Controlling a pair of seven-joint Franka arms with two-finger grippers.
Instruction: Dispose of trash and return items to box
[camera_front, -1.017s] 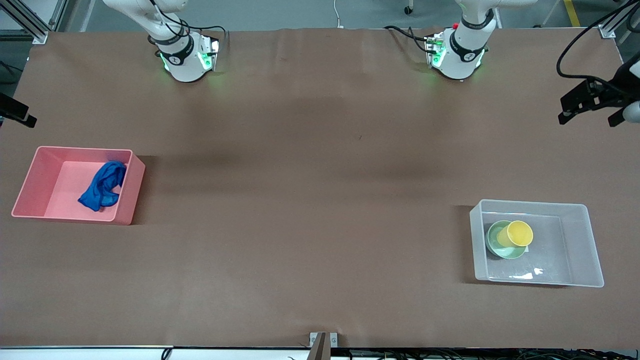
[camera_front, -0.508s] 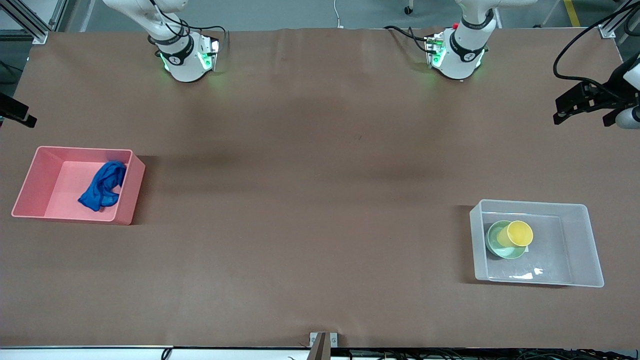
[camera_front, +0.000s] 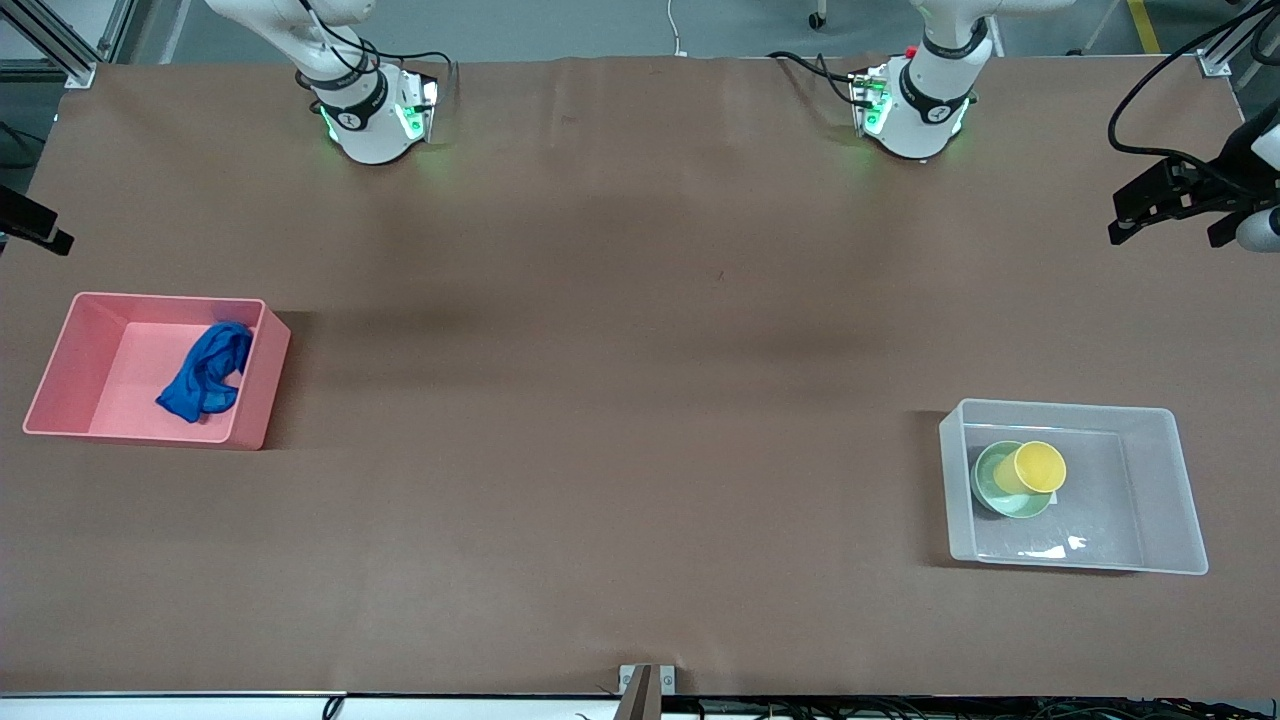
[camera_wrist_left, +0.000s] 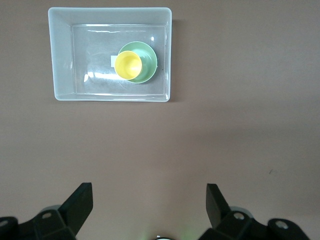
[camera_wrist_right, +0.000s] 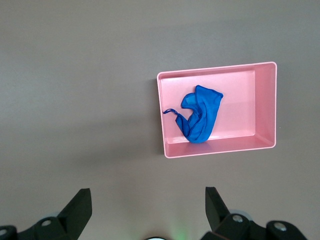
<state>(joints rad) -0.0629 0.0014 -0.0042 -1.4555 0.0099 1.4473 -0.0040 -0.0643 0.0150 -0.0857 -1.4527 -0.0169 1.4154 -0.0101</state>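
white label (camera_wrist_left: 114, 61) under bowl (camera_wrist_left: 146, 64), unreadable

cloth (camera_front: 207, 372): in bin (camera_front: 70, 345), at right arm's table end
cup (camera_front: 1039, 467): on bowl (camera_front: 992, 482), in box (camera_front: 1160, 480) at left arm's end

Pretty clearly a robotics lab or test cell, not anyone's home. Two white arm bases (camera_front: 375, 120) with green status lights are bolted along one edge of a big desk (camera_front: 620, 400) covered in plain brown sheeting, with black cables (camera_front: 815, 65) trailing off them. Aluminium extrusion framing (camera_front: 60, 45) sits at the corners, and there's grey industrial flooring with a yellow line (camera_front: 1140, 25).
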